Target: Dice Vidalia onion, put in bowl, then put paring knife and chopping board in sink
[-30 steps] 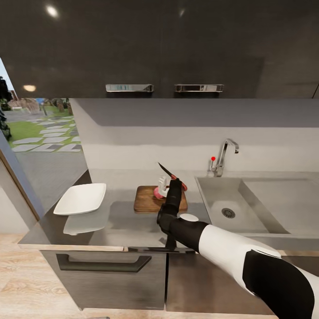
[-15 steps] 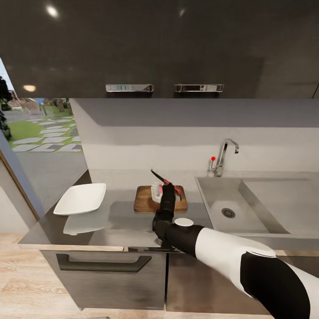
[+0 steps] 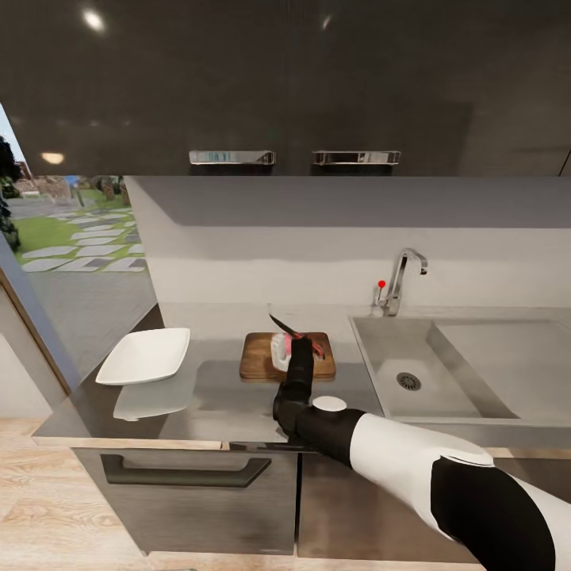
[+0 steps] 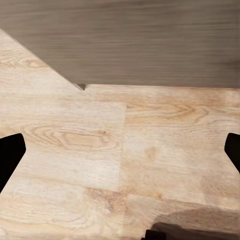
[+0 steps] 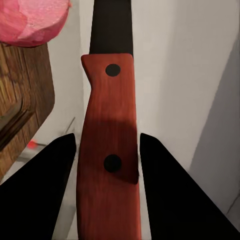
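**Knife lowered toward the onion on the board**

Over the last second your right arm has dropped. The paring knife (image 3: 295,332), which was raised with its tip pointing up and to the left, now sits lower and flatter, just above the chopping board (image 3: 262,357). The right pincer (image 3: 297,342) is pinching the knife's red handle between its two dark fingers (image 5: 172,195). The Vidalia onion (image 5: 31,21) looks pink and rounded and rests on the board, close beside the blade. This suggests dicing is about to start and the onion is not yet cut.

The forearm hides most of the onion, and whether the blade touches it cannot be told. The blade is cut off in the right wrist view. The bowl (image 3: 147,354) waits on the worktop (image 3: 206,400) to the left, the sink (image 3: 412,369) to the right. The left pincer (image 4: 120,160) hangs spread over wooden floor (image 4: 120,150).
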Controlling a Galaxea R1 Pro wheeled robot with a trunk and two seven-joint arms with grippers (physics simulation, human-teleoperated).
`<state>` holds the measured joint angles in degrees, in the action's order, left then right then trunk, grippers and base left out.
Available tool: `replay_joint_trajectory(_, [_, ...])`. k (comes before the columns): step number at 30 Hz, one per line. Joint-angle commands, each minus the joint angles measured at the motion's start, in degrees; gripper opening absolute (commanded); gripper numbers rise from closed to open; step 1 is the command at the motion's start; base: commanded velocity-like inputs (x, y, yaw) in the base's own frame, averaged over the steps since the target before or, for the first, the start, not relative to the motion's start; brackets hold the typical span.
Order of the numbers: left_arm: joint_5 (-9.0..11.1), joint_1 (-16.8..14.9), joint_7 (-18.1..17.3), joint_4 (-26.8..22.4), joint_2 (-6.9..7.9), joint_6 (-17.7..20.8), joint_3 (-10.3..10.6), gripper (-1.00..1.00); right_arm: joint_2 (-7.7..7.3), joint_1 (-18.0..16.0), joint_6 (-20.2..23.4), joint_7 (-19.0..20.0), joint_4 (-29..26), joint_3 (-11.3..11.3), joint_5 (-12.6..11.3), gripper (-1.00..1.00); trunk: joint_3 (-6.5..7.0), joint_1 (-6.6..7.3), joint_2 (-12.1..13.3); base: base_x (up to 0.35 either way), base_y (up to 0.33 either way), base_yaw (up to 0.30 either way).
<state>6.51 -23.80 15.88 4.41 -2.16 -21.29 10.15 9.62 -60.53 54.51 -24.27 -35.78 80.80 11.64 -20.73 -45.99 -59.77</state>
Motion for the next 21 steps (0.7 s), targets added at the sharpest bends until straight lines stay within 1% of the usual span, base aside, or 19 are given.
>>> replay_joint_trajectory(1, [0.59,-0.1,0.03,0.25,-0.04,-0.42,0.5,1.0,-0.01,-0.1,0.29,0.21,-0.01,0.32,-0.12,-1.0,-0.07,-0.01,-0.05,0.0,0.0,0.0])
replay_joint_trajectory(5, [0.58,-0.1,0.03,0.25,-0.04,-0.42,0.5,1.0,0.02,-0.09,0.16,1.3,0.06,0.36,-0.09,-1.0,-0.07,-0.01,-0.05,0.0,0.0,0.0])
replay_joint_trajectory(14, [0.55,-0.1,0.04,0.25,-0.04,-0.42,0.52,1.0,0.05,-0.05,0.07,1.6,0.11,0.44,-0.12,-1.0,-0.07,-0.01,-0.05,0.0,0.0,0.0])
replay_joint_trajectory(19, [0.54,-0.1,0.04,0.25,-0.04,-0.42,0.51,1.0,0.05,-0.01,0.07,2.6,0.65,0.49,-0.07,-1.0,-0.07,-0.01,-0.05,0.0,0.0,0.0])
replay_joint_trajectory(21, [0.54,-0.1,0.04,0.25,-0.04,-0.42,0.52,1.0,0.05,0.77,0.05,3.17,0.8,0.5,-0.04,-1.0,-0.07,-0.01,-0.05,0.0,0.0,0.0])
